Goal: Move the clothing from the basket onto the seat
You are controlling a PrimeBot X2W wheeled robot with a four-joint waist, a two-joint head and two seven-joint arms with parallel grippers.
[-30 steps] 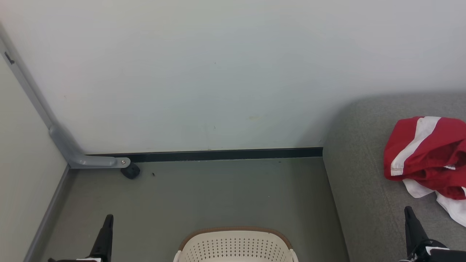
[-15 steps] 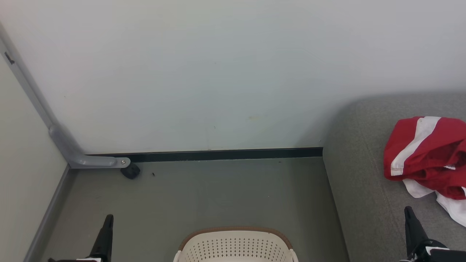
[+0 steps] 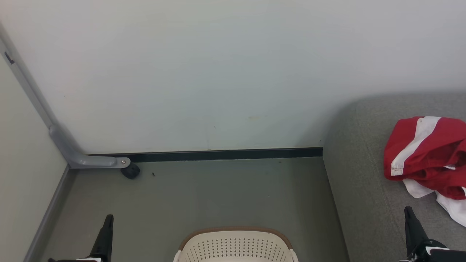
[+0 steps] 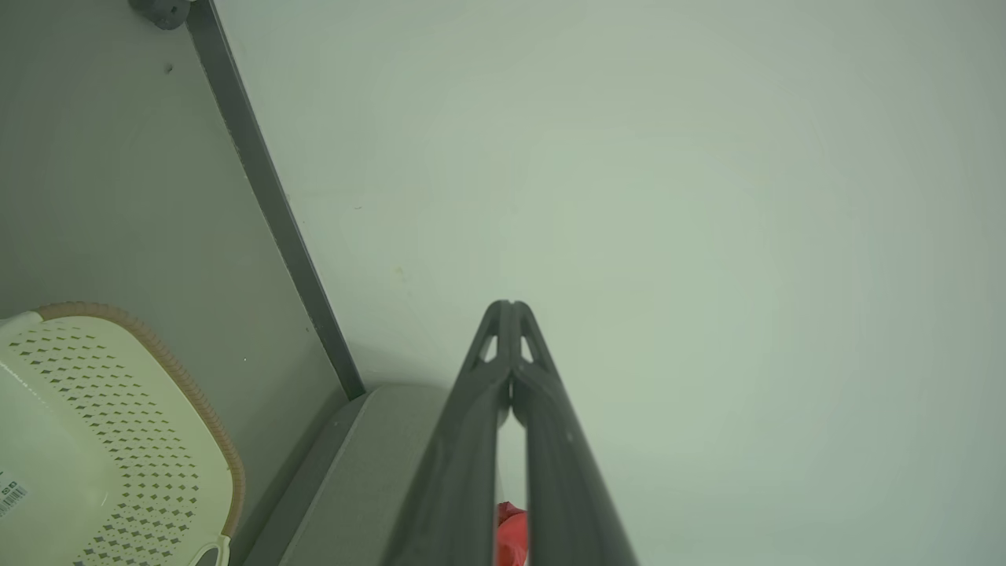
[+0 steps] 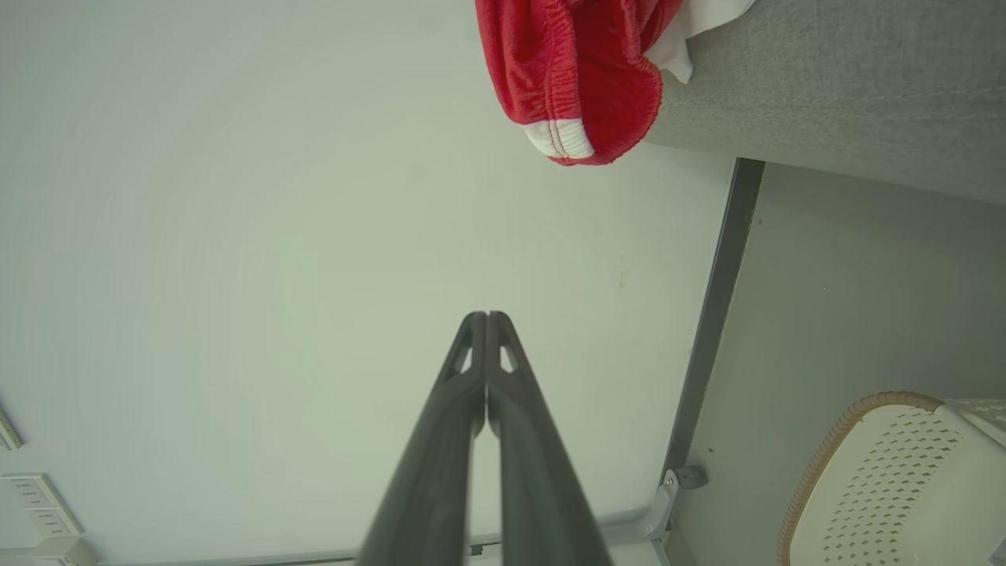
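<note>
the clothing (image 3: pixel 426 156) lies in a crumpled heap on the seat (image 3: pixel 360 174), at the right edge of the head view, where the frame cuts part of it off. it is red with a broad white stripe across the top fold, and a white panel spills out beneath it towards the near side. in the right wrist view a gathered red edge with a short white band shows. the seat is grey fabric with a rounded corner, and its far side meets the wall (image 3: pixel 218 72).

the basket (image 3: pixel 235 247) stands on the floor (image 3: pixel 218 193) just to the left of the seat, at the bottom middle of the head view. it is cream with rows of small holes and a brown rim. it is apart from the clothing.

the left gripper (image 3: pixel 108 218) is at the lower left of the head view, above the floor and left of the basket. its fingers are pressed together, their tips meeting in the left wrist view, and they pinch nothing. the right gripper (image 3: pixel 408 210) is at the lower right, over the near part of the seat, near the white panel but apart from it. its fingers are also pressed together and hold nothing.

a dark skirting strip (image 3: pixel 225 154) runs along the foot of the wall. at the far left corner a grey metal bracket (image 3: pixel 65 145) slants down to a small black wheel (image 3: pixel 130 171) on the floor.
</note>
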